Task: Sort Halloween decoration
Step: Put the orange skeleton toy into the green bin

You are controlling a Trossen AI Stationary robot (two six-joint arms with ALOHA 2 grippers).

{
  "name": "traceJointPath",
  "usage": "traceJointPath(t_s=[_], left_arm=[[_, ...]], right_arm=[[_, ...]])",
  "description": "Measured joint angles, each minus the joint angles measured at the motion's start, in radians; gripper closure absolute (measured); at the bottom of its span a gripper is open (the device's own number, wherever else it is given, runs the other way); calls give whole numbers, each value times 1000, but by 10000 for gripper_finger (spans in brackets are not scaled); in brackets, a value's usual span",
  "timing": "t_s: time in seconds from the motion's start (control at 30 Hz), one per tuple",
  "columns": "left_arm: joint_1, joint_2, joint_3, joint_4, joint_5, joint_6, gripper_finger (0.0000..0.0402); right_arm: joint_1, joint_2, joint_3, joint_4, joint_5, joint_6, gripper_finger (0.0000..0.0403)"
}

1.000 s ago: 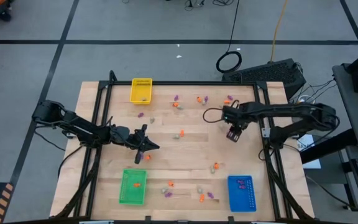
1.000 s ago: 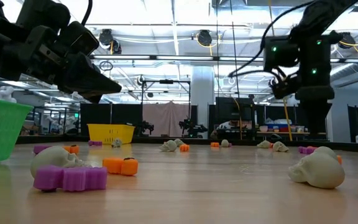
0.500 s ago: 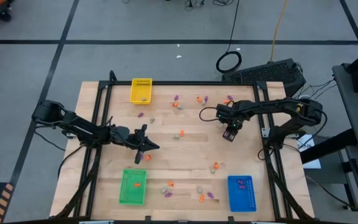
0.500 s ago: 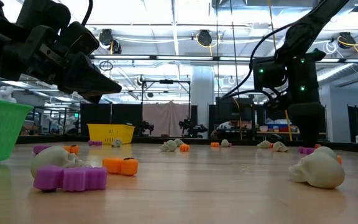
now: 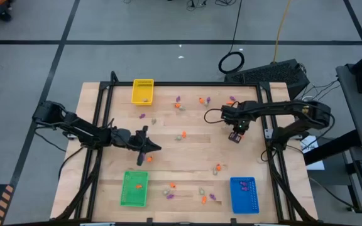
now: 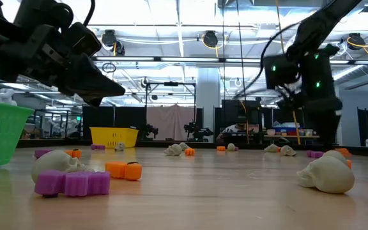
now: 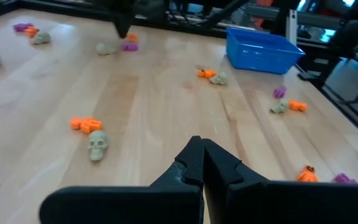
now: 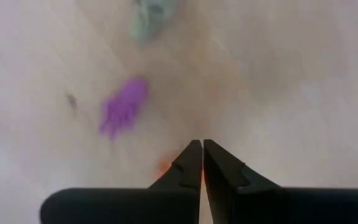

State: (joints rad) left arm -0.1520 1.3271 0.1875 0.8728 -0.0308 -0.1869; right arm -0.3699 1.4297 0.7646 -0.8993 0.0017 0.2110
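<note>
Tiny orange, purple and beige-grey Halloween decoration pieces lie scattered over the wooden table [image 5: 187,150], such as one at mid-table [image 5: 182,134] and an orange one [image 5: 217,168]. My right gripper [image 5: 234,134] is right of centre, points down at the table and is shut [image 8: 202,149]; a purple piece [image 8: 124,107] and a grey piece [image 8: 151,18] lie beyond it. My left gripper [image 5: 149,149] hovers left of centre, shut [image 7: 202,146] on nothing, short of a small skull [image 7: 96,144]. My right gripper points down with its fingers together. A sliver of an orange piece [image 8: 164,167] shows right beside its fingertips. I cannot tell whether the fingers touch or hold it.
A yellow tray [image 5: 142,91] stands at the far left, a green tray [image 5: 134,188] at the near left and a blue tray [image 5: 244,194] at the near right, each with a piece or two inside. Black frame rails run along the table's edges.
My right gripper has swung slightly toward the table's left edge and back again, staying low over the same patch of table, and its fingers have come together. My left arm has kept still.
</note>
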Motion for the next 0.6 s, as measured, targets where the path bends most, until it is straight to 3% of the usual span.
traceJointPath(t_s=[0.23, 0.4, 0.6], left_arm=[[8, 0, 0, 10, -30, -15, 402], [8, 0, 0, 1, -30, -18, 402], [8, 0, 0, -3, -30, -36, 402]], right_arm=[[90, -157, 27, -5, 23, 79, 403], [138, -202, 29, -116, 27, 395, 395], [156, -165, 4, -148, 43, 692, 338]])
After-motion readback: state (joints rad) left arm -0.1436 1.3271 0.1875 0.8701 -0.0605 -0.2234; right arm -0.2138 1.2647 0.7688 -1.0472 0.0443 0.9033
